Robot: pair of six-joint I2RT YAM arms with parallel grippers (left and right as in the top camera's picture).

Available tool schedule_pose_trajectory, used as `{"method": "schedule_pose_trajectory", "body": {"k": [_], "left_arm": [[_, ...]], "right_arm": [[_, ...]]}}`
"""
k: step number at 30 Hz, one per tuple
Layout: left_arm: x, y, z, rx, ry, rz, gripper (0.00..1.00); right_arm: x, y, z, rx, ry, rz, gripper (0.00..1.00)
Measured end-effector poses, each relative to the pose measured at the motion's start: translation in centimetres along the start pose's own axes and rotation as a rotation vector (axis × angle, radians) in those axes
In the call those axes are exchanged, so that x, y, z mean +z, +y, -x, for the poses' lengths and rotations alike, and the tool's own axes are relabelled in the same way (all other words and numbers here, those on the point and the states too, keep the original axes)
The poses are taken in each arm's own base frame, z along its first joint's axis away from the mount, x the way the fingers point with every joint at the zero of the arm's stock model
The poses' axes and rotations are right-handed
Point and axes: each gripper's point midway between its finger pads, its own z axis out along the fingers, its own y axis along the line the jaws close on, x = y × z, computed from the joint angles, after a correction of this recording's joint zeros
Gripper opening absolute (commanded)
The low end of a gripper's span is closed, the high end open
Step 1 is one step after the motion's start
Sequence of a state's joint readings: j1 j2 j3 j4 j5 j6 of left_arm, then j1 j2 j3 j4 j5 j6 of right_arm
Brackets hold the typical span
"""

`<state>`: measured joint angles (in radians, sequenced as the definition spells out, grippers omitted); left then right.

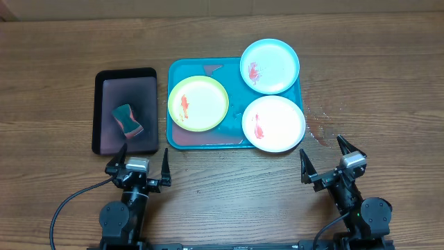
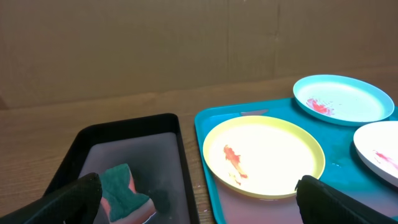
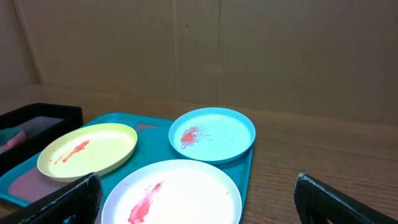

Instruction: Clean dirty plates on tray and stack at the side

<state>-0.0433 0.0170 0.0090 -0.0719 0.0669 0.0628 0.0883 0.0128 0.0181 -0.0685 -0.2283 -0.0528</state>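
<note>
The overhead camera looks straight down on the wooden table (image 1: 55,42) from well above. The left wrist camera sits low and near at 7 o'clock, facing 12 o'clock over the black tray (image 2: 124,121) and the turquoise tray (image 2: 273,107). The right wrist camera, low at 5 o'clock, faces 11 o'clock. All three share the yellow-green plate (image 3: 87,149).

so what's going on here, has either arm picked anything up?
Nothing is being handled yet. The left gripper and right gripper sit at the near edge of the table, fingers open and empty. On the turquoise tray lie the yellow-green plate, the light blue plate and the white plate, each with a red smear. A green and red sponge lies in the black tray to the left, with neither arm touching it.
</note>
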Motion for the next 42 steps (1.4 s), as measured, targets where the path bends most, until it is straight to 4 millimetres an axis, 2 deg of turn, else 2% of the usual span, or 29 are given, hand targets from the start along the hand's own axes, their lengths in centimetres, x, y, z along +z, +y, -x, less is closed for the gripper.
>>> {"method": "schedule_pose_trajectory", "body": {"k": [23,28,36,39,42], "left_arm": [[0.0,0.1,0.0,0.0,0.0,0.005,1.0],[0.0,0.2,0.2,-0.007,-0.009,0.01,1.0],[0.0,-0.3,0.5,-0.111,-0.016,-0.019,1.0],[-0.3,-0.3,1.6,-0.149,-0.031,-0.023,1.0],[-1.3,0.1,4.7,-0.165,-0.066,-0.009,1.0]], "right_arm": [[0.0,-0.1,0.0,0.0,0.0,-0.008,1.0],[0.0,-0.1,1.3,0.021,-0.051,-0.006,1.0],[0.0,0.2,1.5,0.079,-0.059,0.015,1.0],[-0.1,0.5,1.5,0.087,-0.059,0.03,1.0],[-0.2,0.6,2.2,0.087,-0.068,0.037,1.0]]}}
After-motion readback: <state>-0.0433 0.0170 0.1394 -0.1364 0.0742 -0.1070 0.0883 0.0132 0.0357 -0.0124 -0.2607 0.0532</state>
